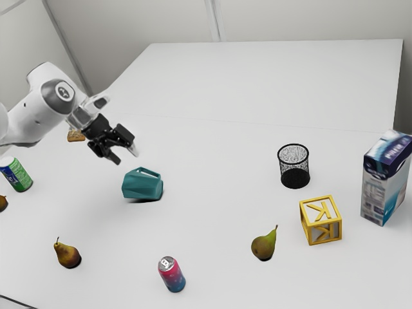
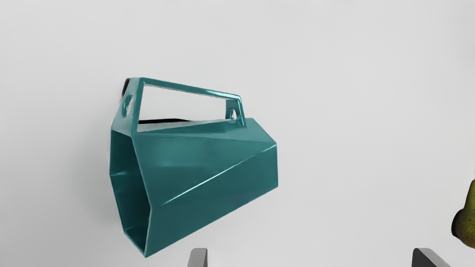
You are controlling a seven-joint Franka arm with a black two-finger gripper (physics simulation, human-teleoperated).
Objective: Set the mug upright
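"Table (image 1: pixel 219 151) first, then the arm (image 1: pixel 35 112). How do they stand?"

"The arm reaches over the table from the exterior view's left. The carton (image 1: pixel 385 177) is well apart, at that view's right, and shouldn't matter."

"And the gripper (image 1: pixel 123 153)?"

"Up above the table, its fingers (image 2: pixel 198 259) spread wide, nothing between them."

"So where's the mug (image 2: pixel 193 167)?"

"On its side on the table, below the gripper and out beyond the fingertips, touching neither. It's off toward one finger, the one farther from the pear (image 2: pixel 468 228)."

"Which way does its length run?"

"Mouth to base, roughly along the line from one finger to the other. That's the catch, I'd say: closing like this would mean spanning the mug end to end. A turn of about a quarter, then lowering over the body, looks the better grip before tipping it onto its base."

"Which end is the base (image 2: pixel 277 165)?"

"The narrower one, toward the pear. The mouth (image 2: pixel 130 189) faces away from it, and the handle (image 2: pixel 189 89) is on the side away from the fingertips."

"Anything hard to make out?"

"The mug's underside is hidden, the mouth is dark within, and the wrist view cuts off the pear. From the exterior view alone, I couldn't fairly swear to which end is the mouth."
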